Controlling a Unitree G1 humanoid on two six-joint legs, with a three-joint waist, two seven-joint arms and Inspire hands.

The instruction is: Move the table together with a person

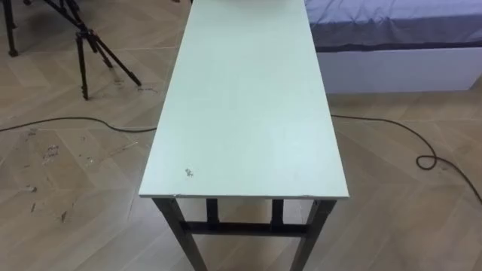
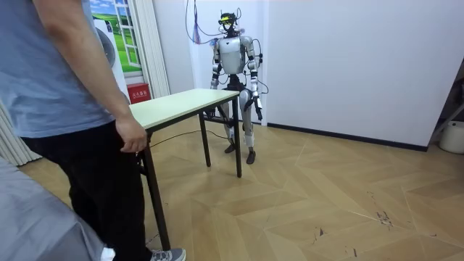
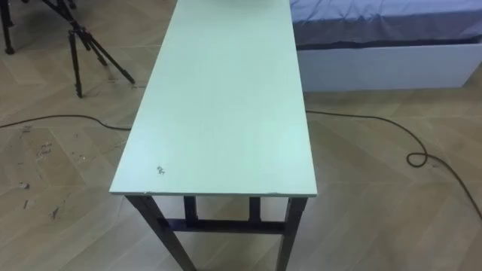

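Observation:
A long table with a pale green top (image 1: 248, 113) and dark legs runs away from me, and its near short edge (image 3: 218, 196) lies low in my view. In the room view I stand upright at the far end of the table (image 2: 181, 105), arms hanging down. My left hand (image 2: 259, 110) hangs by my thigh on the room view's right, and my right hand (image 2: 216, 81) hangs at the table's end, below its top. At the other end stands a person in a blue shirt, whose hand (image 2: 133, 138) is at the table's edge.
A black tripod (image 1: 90, 45) stands on the wooden floor left of the table. A bed (image 1: 392, 30) with a purple cover lies to the right. Dark cables (image 1: 422, 150) cross the floor on both sides. In the room view a white wall (image 2: 348, 58) stands behind me.

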